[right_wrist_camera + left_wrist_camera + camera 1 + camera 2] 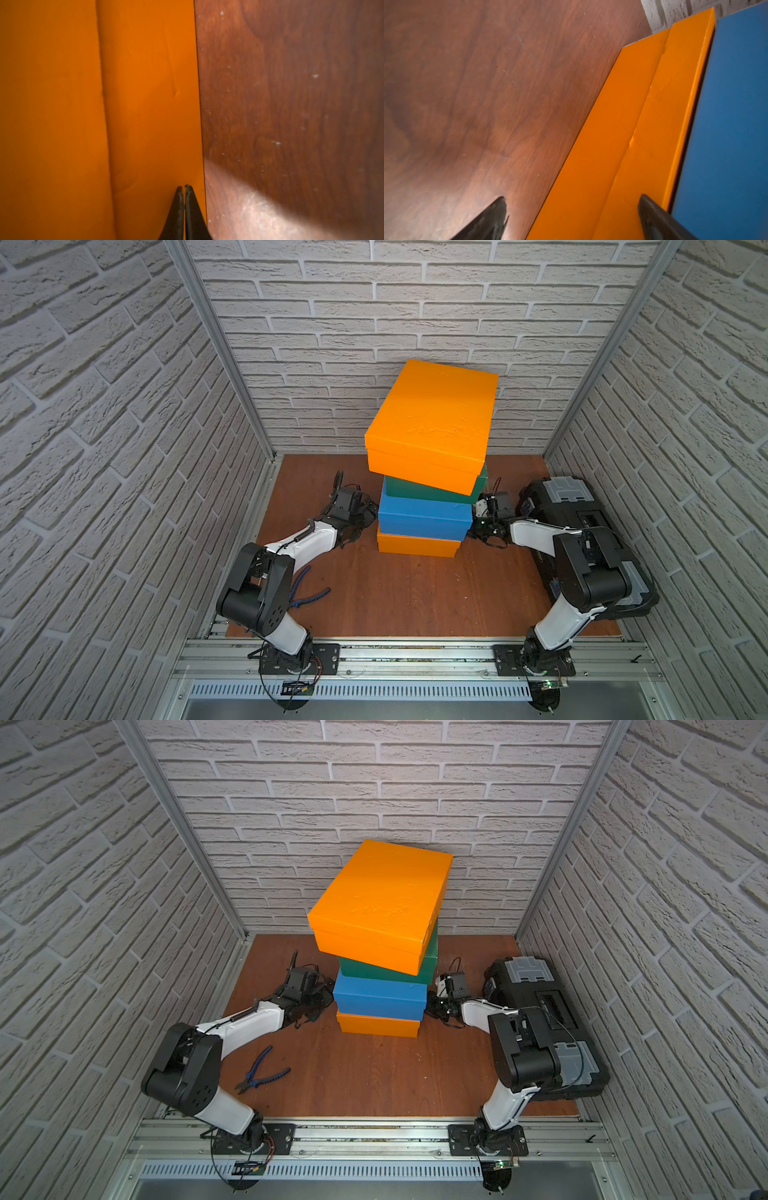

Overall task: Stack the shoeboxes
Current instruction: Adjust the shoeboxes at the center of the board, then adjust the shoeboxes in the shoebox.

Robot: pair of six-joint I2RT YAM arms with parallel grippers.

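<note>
We found the left gripper (572, 198) spread wide beside the bottom orange shoebox (417, 545), which bore the blue shoebox (424, 516), green shoebox (409, 489) and skewed top orange shoebox (432, 414) on the table (395, 593), and the right gripper (184, 186) pinched together, empty, opposite.

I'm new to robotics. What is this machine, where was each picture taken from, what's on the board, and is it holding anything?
It is a two-armed robot. Two pictures look down from overhead; two come from cameras on its wrists. On the wooden table stand four stacked shoeboxes: bottom orange box, blue box, green box, and a top orange box sitting askew. A black toolbox and blue-handled pliers lie aside. The left gripper is open, the right gripper shut, both beside the bottom box; neither holds anything.
</note>
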